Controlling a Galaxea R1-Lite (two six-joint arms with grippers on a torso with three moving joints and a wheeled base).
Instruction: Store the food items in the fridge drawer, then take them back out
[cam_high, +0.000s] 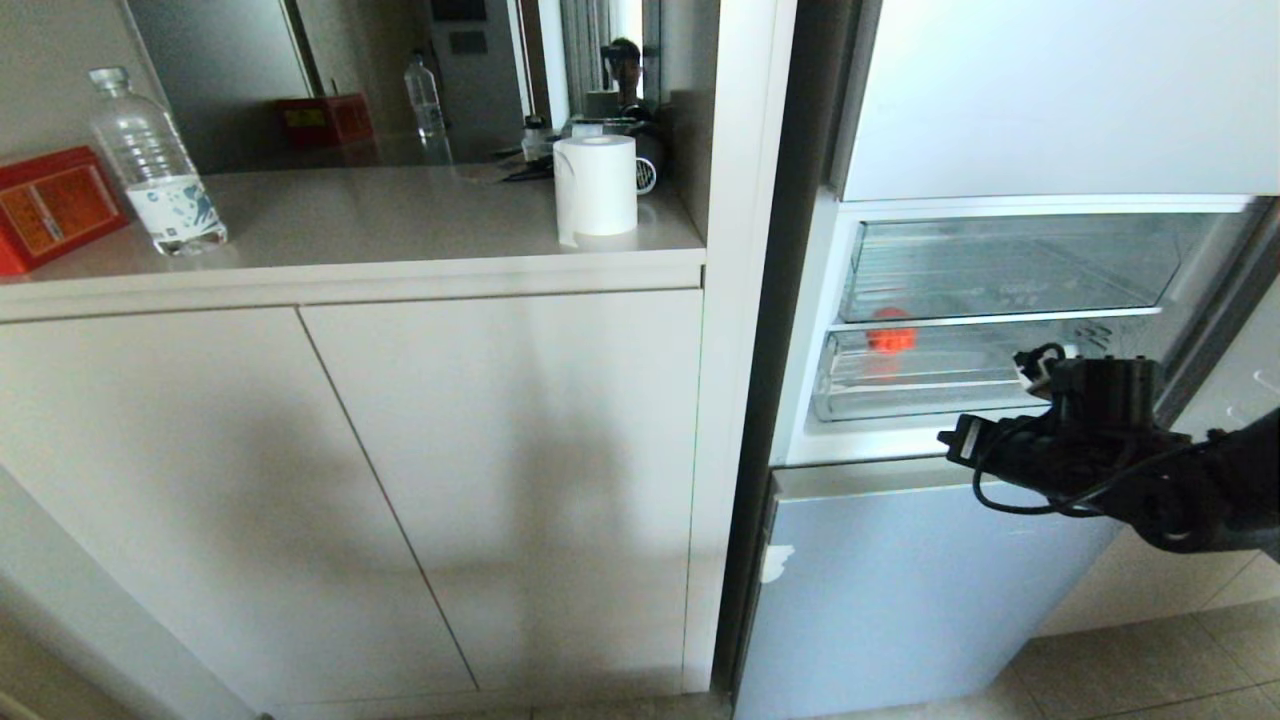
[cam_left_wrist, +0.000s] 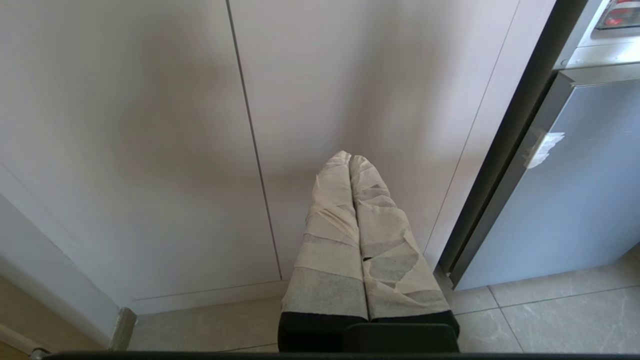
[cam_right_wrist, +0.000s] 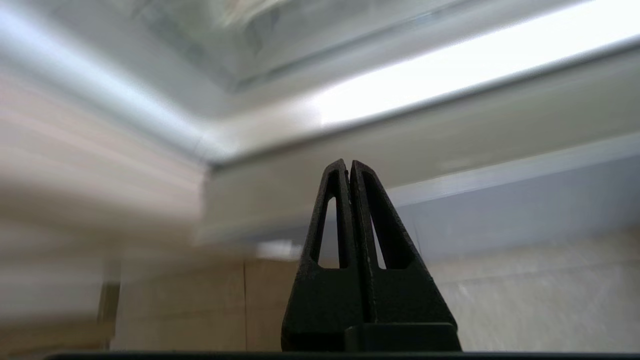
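A round red fruit (cam_high: 890, 336) lies at the left of the fridge drawer (cam_high: 915, 395), the lower of two clear bins in the open fridge. My right gripper (cam_high: 947, 438) hangs in front of the fridge just below the drawer's front lip and right of the fruit, pointing left. Its black fingers (cam_right_wrist: 345, 210) are pressed together with nothing between them, level with the fridge's lower frame. My left gripper (cam_left_wrist: 350, 158) is parked low with its tape-wrapped fingers shut and empty. It faces the cabinet doors and does not show in the head view.
On the counter to the left of the fridge stand a water bottle (cam_high: 155, 160), a red tin (cam_high: 50, 205) and a white paper roll (cam_high: 597, 185). The upper clear bin (cam_high: 1000, 265) sits above the drawer. The grey lower fridge door (cam_high: 900, 590) is closed. A person is reflected in the mirror (cam_high: 625, 70).
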